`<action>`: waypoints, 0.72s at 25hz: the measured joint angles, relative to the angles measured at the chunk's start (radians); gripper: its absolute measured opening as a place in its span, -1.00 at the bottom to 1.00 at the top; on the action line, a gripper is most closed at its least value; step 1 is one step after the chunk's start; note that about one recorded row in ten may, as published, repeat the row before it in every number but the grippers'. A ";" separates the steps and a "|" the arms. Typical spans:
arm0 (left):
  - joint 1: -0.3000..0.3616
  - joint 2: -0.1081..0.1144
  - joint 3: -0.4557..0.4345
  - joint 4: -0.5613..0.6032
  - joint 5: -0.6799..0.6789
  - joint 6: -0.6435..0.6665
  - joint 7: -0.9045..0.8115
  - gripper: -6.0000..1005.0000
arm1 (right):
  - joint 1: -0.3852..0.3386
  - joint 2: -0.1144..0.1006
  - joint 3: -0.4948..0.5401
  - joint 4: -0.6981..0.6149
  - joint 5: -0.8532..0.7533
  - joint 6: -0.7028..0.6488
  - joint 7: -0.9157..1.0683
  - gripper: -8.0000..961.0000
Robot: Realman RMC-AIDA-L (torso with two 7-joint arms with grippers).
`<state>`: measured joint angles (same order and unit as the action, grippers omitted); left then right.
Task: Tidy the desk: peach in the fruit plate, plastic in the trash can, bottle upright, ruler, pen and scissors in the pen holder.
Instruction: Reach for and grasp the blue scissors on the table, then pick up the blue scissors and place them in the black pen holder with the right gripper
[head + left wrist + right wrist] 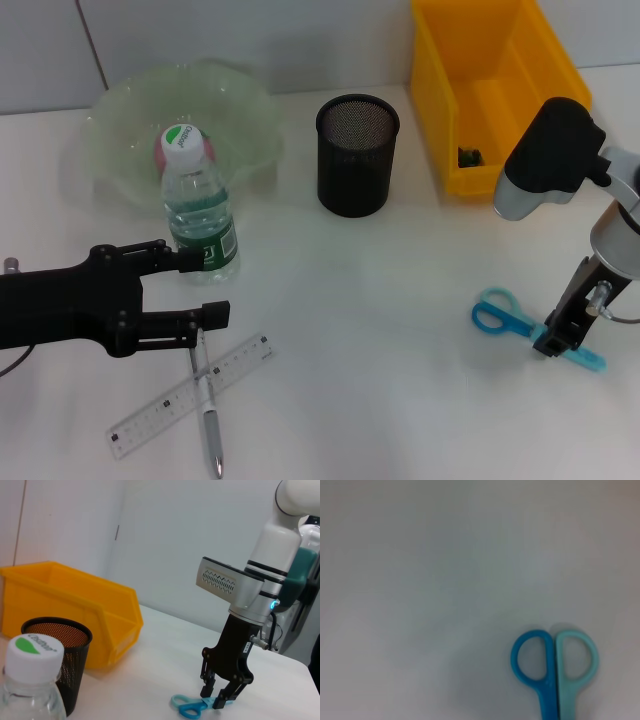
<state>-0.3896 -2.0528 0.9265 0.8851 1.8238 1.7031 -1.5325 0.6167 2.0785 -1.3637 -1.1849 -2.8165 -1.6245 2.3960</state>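
The scissors (520, 324) lie flat on the white surface (400, 300) at the robot's right. Their long axis runs on a slant in the head view: the two finger loops, one darker blue and one pale teal, point toward the middle of the surface, and the sheathed blade end points toward the near right edge. The right hand (556, 338) stands over the blade half, fingers down. In the left wrist view its two fingers (223, 696) straddle the scissors with a narrow gap, their tips at the surface on either side of the shank; whether they actually press on it I cannot tell. The right wrist view shows only the two loops side by side.

The left hand (208, 285) reaches in well above the surface from the robot's left, fingers spread wide. In the head view its upper finger shows beside the label of the bottle (199, 204), which stands upright with its white and green cap on top, just in front of the fruit plate (120, 120). Something pink shows in the plate behind the cap. Below this hand the clear ruler (190, 395) lies on a diagonal, and the pen (208, 405) crosses over it, its long axis running nearly front to back. The black mesh pen holder (357, 155) stands upright near the middle back, and the yellow bin (480, 90) is to its right.
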 joint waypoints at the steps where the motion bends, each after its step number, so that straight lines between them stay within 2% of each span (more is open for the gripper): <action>1: 0.000 0.000 0.000 0.000 0.000 0.000 0.000 0.63 | 0.000 0.000 0.000 0.001 0.000 0.000 0.000 -0.37; 13: 0.000 -0.001 -0.005 0.000 0.000 0.011 0.000 0.62 | -0.009 0.002 -0.001 0.003 0.000 -0.002 -0.027 -0.40; 18: 0.002 -0.003 -0.013 0.000 0.000 0.020 0.000 0.62 | -0.011 0.002 0.001 -0.006 0.001 -0.005 -0.027 -0.47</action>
<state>-0.3880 -2.0553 0.9131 0.8850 1.8239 1.7235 -1.5325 0.6060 2.0809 -1.3630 -1.1913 -2.8151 -1.6290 2.3687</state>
